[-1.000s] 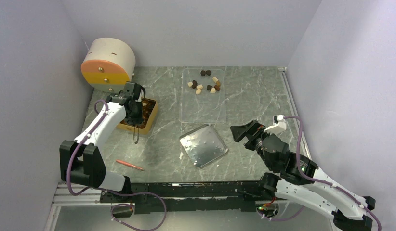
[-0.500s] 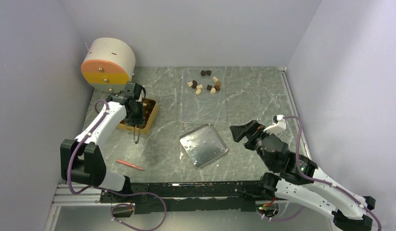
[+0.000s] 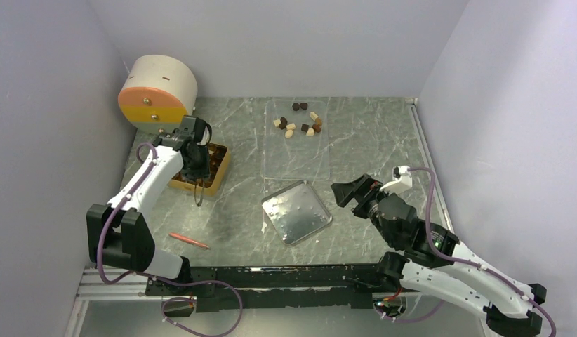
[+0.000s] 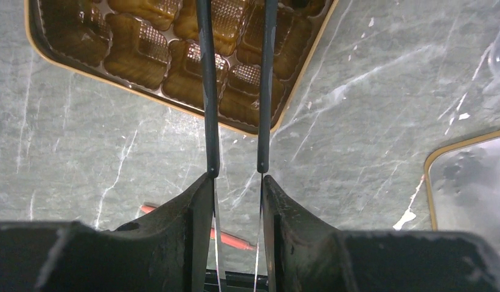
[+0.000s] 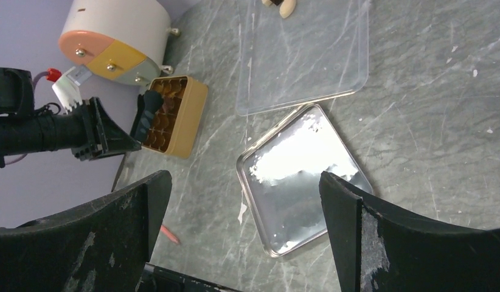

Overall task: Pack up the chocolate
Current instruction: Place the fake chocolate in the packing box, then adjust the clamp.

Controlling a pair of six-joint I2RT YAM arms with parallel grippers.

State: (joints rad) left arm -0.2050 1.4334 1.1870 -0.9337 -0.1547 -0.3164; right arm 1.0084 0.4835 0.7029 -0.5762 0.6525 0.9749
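Several chocolate pieces (image 3: 300,123), dark brown, mid brown and cream, lie at the far end of a clear flat tray (image 3: 296,158); two show at the top edge of the right wrist view (image 5: 284,5). The golden-tan compartment box (image 3: 214,170) sits at the left. My left gripper (image 3: 196,165) hangs over it, shut on thin black-armed tweezers (image 4: 208,91) that reach over the box's wells (image 4: 174,55). The wells in view look empty, and the tweezer tips are out of frame. My right gripper (image 3: 345,193) is open and empty, right of the metal tray.
A shiny square metal tray (image 3: 297,212) lies in the middle of the table, also in the right wrist view (image 5: 302,176). A red-orange pen (image 3: 189,241) lies near the front left. A round cream, orange and yellow drawer unit (image 3: 157,95) stands at the back left.
My right gripper has moved a little left toward the metal tray. My left gripper has stayed over the box, still holding the tweezers.
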